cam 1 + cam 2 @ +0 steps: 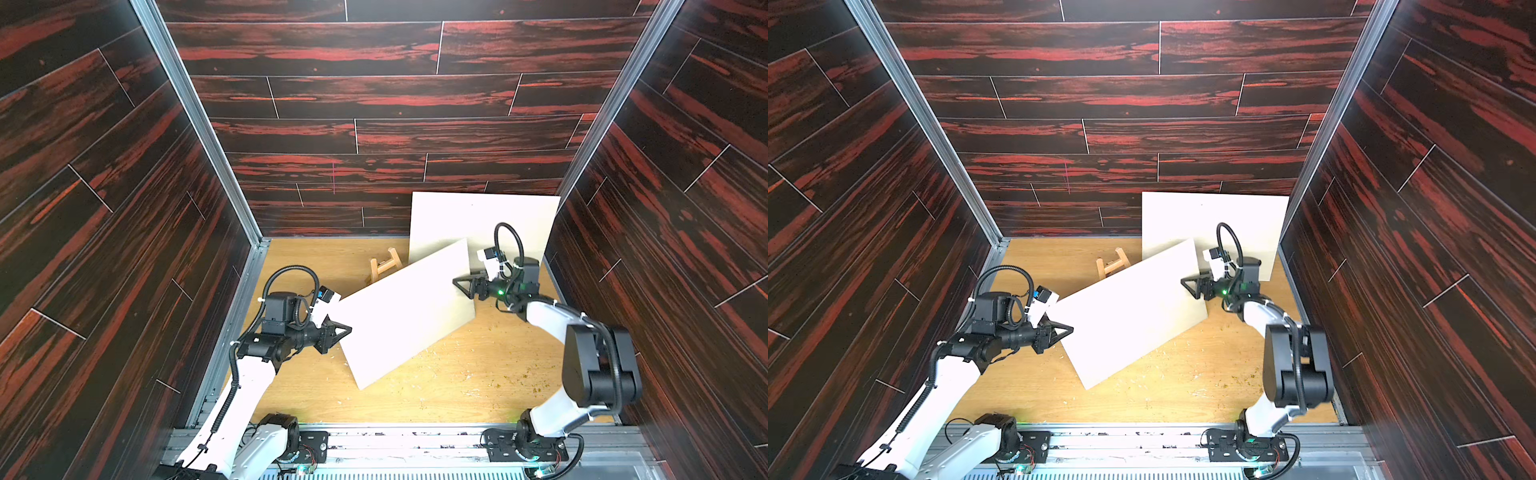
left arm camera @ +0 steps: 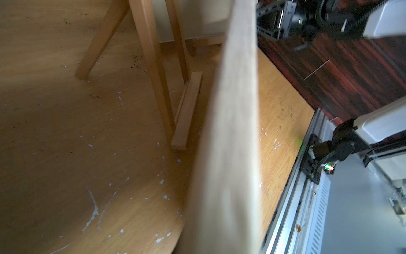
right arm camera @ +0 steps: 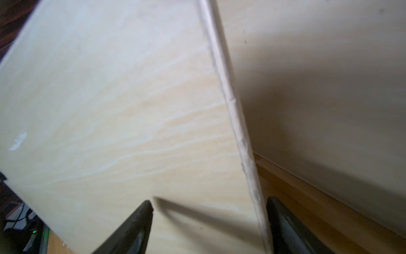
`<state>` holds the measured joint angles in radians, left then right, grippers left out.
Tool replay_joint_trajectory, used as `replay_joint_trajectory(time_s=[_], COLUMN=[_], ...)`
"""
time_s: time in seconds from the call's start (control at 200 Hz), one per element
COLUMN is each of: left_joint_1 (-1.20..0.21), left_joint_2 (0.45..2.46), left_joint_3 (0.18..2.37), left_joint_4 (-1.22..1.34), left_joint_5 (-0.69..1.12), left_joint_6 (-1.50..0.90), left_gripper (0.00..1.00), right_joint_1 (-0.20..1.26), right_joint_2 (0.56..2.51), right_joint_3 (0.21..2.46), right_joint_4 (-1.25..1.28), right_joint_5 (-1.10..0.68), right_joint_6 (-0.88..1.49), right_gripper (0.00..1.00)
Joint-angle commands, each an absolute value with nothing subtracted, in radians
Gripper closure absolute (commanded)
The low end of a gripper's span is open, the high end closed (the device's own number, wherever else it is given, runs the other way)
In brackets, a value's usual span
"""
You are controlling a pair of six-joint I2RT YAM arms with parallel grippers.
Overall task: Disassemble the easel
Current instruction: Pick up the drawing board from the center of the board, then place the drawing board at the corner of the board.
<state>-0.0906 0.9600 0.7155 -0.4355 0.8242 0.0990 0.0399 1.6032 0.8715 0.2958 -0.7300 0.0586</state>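
Observation:
The small wooden easel (image 1: 384, 266) stands at the back of the table; in the left wrist view its legs (image 2: 151, 66) and ledge bar (image 2: 186, 114) show behind the board. A large pale board (image 1: 407, 316) hangs tilted in front of it. My left gripper (image 1: 347, 330) is shut on the board's left edge; its fingers are hidden in the left wrist view, where the blurred board edge (image 2: 232, 132) runs toward the camera. My right gripper (image 1: 461, 284) is open at the board's right edge. One finger (image 3: 140, 220) lies over the board face (image 3: 109, 110), the other behind the edge.
A second pale board (image 1: 482, 220) leans on the back wall at the right, just behind my right gripper. The wooden table (image 1: 457, 382) is flecked with crumbs and paint chips. Dark panel walls close in both sides, and a metal rail (image 1: 415, 432) runs along the front.

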Motion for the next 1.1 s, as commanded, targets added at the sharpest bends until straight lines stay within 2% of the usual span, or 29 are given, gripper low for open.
replay_joint_trajectory(time_s=[0.0, 0.235, 0.386, 0.631, 0.882, 1.097], left_joint_1=[-0.048, -0.022, -0.018, -0.018, -0.02, -0.046], left_joint_2=[0.977, 0.97, 0.971, 1.007, 1.144, 1.266], left_joint_3=[0.688, 0.647, 0.664, 0.752, 0.81, 0.885], left_joint_4=[-0.089, 0.036, -0.021, -0.254, -0.216, -0.241], left_joint_5=[0.571, 0.596, 0.656, 0.675, 0.753, 0.769], left_joint_6=[-0.085, -0.164, -0.094, 0.103, 0.116, 0.102], left_gripper=[0.9, 0.86, 1.0, 1.0, 1.0, 1.0], right_joint_1=[0.121, 0.121, 0.102, -0.032, -0.037, -0.037], right_joint_2=[1.511, 1.413, 1.385, 1.434, 1.439, 1.352], right_joint_3=[0.757, 0.621, 0.594, 0.652, 0.558, 0.485], right_joint_4=[0.146, 0.172, 0.14, 0.187, 0.342, 0.245], right_joint_5=[-1.026, -1.002, -0.952, -0.987, -1.032, -0.98], right_joint_6=[0.166, 0.242, 0.229, 0.275, 0.415, 0.438], right_gripper=[0.18, 0.18, 0.17, 0.16, 0.18, 0.19])
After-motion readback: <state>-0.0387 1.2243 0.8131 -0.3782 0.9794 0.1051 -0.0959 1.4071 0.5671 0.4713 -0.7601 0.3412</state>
